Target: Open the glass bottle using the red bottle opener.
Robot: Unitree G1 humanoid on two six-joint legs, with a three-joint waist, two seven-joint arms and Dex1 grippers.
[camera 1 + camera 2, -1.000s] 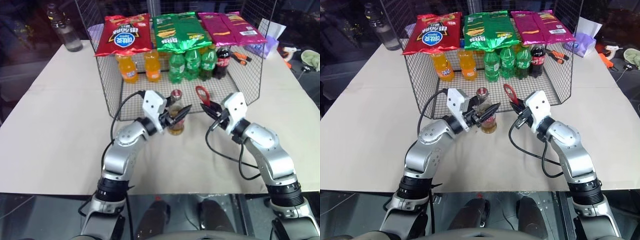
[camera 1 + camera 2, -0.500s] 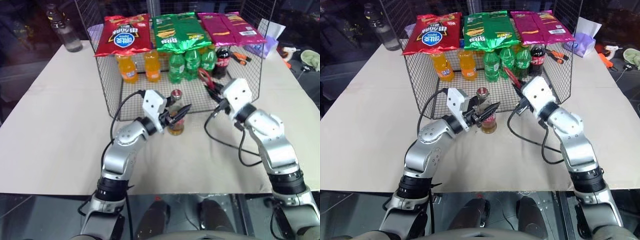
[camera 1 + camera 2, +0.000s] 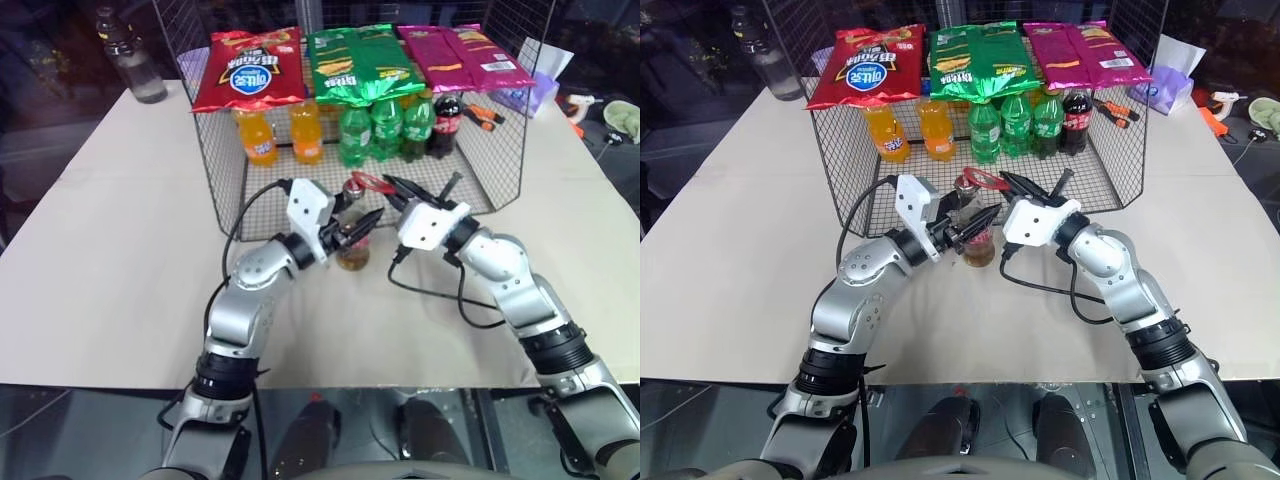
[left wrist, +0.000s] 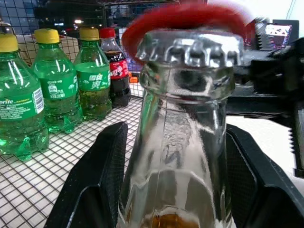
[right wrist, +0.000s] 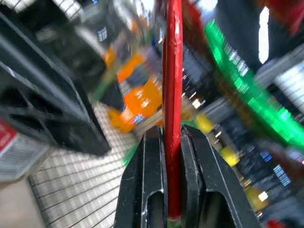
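Fingers (image 4: 102, 175) of the left gripper (image 3: 358, 226) stand on either side of the glass bottle (image 3: 352, 240), clasping its body below the neck, with the black pads against the glass on both sides in the left wrist view. Its metal cap (image 4: 190, 46) sits on the mouth of the bottle, crimped edge intact, and amber liquid shows in the lower part. On the other side, the right gripper (image 3: 393, 192) has its two fingers (image 5: 151, 178) pinched together on the handle of the red bottle opener (image 3: 367, 181), the flat red blade standing edge-on between them in the right wrist view. The opener's ring head reaches left from that gripper to the top of the bottle and lies at or just over the cap; whether it touches or has hooked the cap's rim cannot be told. Both grippers meet near the middle of the paper-covered table (image 3: 120, 250), just in front of the open near side of a wire mesh cage (image 3: 225, 180). Inside the cage, at its far end, stand orange soda bottles (image 3: 258, 135), green soda bottles (image 3: 385, 126) and a dark cola bottle (image 3: 446, 120), and snack bags (image 3: 247, 67) in red, green and magenta lie across its top.
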